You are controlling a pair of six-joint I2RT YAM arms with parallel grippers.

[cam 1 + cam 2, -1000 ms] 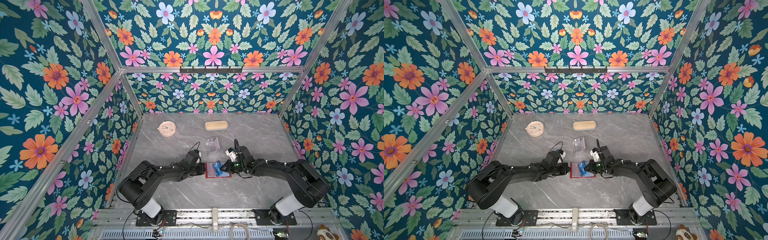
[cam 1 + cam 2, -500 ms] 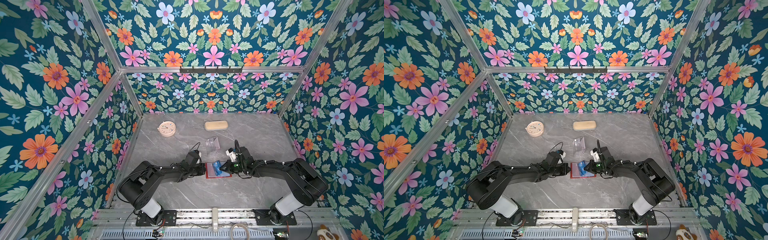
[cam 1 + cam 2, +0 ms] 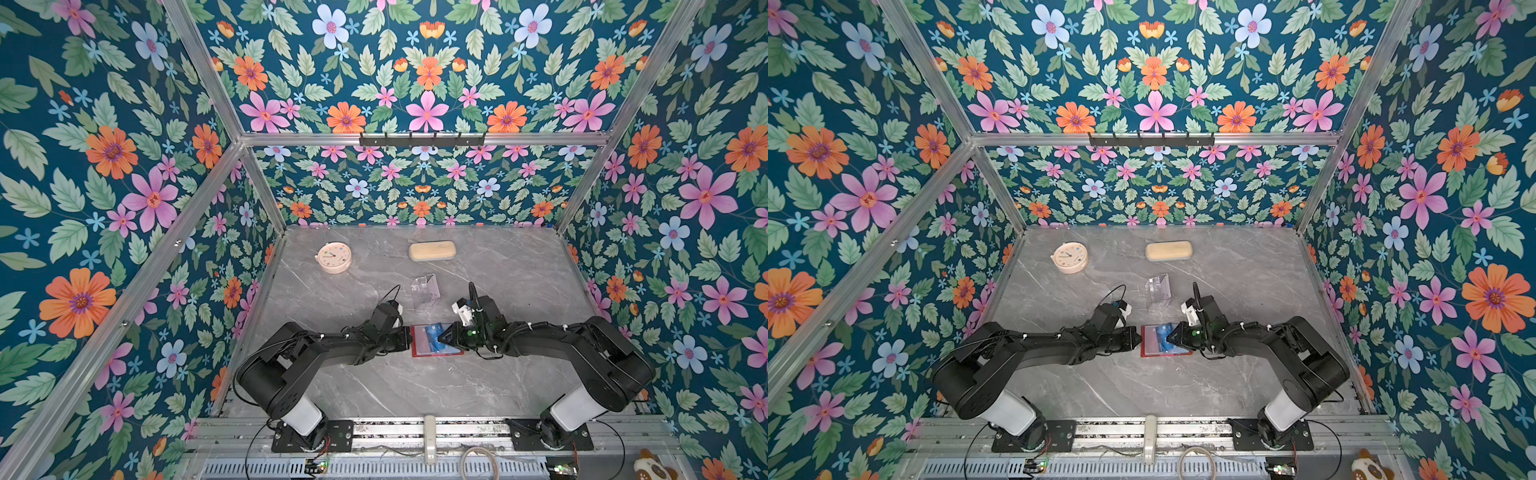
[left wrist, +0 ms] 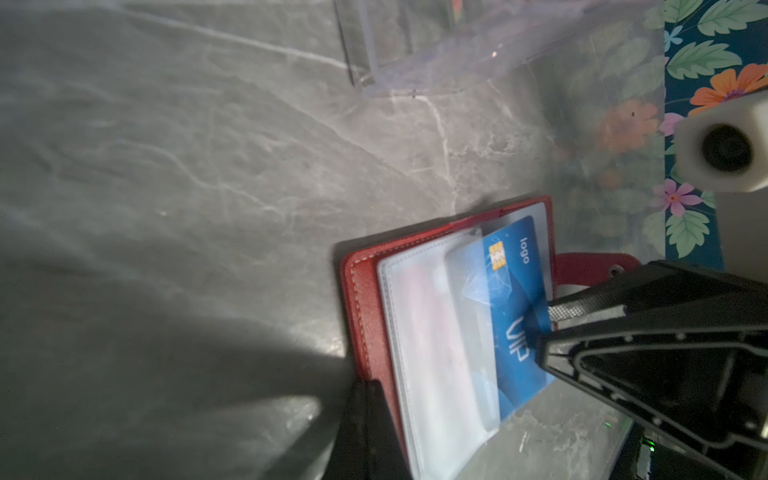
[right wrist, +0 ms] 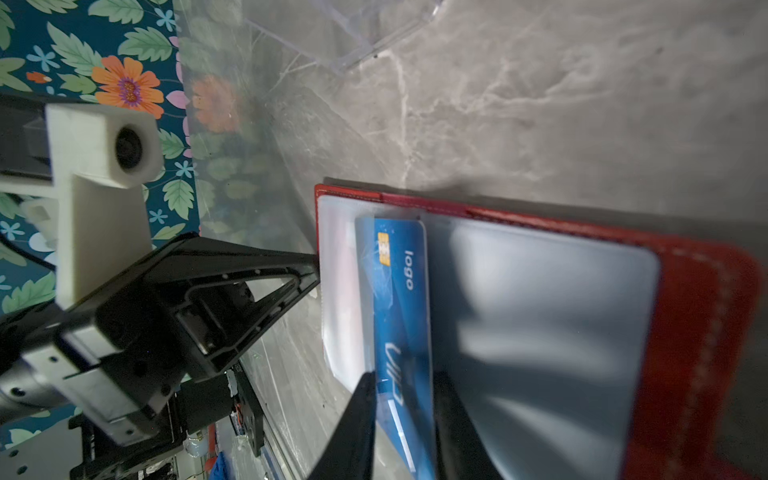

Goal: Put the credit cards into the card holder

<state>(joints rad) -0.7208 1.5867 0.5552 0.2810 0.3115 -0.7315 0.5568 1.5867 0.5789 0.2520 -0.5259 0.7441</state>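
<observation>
Hardly anything has moved in the last second; both arms sit where they were, meeting over the open red card holder (image 3: 436, 353) near the counter's (image 3: 415, 386) front middle. Left claw (image 5: 311, 270) is pressed together, its tip against the holder's edge, seemingly steadying it; right claw (image 4: 544, 328) stands slightly spread astride the blue card (image 4: 515, 291). That card is partway into a clear sleeve, about half still out; a reddish shape shows in another sleeve, probably a card already stowed. Left to do, I judge: push the blue one home. It reads "logo" and "VIP".
</observation>
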